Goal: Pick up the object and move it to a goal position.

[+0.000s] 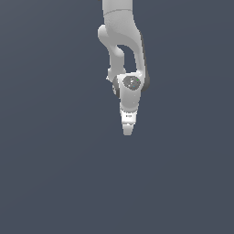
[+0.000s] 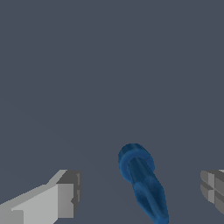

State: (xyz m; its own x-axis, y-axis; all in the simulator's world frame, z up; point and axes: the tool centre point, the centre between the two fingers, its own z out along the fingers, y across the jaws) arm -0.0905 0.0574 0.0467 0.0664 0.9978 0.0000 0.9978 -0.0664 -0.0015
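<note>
**Object sits between the open fingers, not yet gripped**

Object first: one small dark-blue elongated item (image 2: 142, 183), ribbed along its length with a rounded, wider cap at one end, lies on the plain grey bench (image 2: 109, 65). In the wrist view you see it between the two fingers, clear of both. In the exterior view you cannot find it; the arm covers it or it is too small to show.

Judge it as light and stiff, like a moulded plastic handle. The rounded body may roll or slip under a poor pinch, so take hold across the ribbed shaft near its middle, not on the cap.

Your white hand (image 2: 140, 192) stands wide, with nothing held: one pale finger (image 2: 61, 197) on one side, the other finger (image 2: 214, 190) just inside the frame edge opposite. The count is one object, one hand, two fingers, one white arm (image 1: 121, 41) hanging downward. No goal marker shows in either view.
</note>
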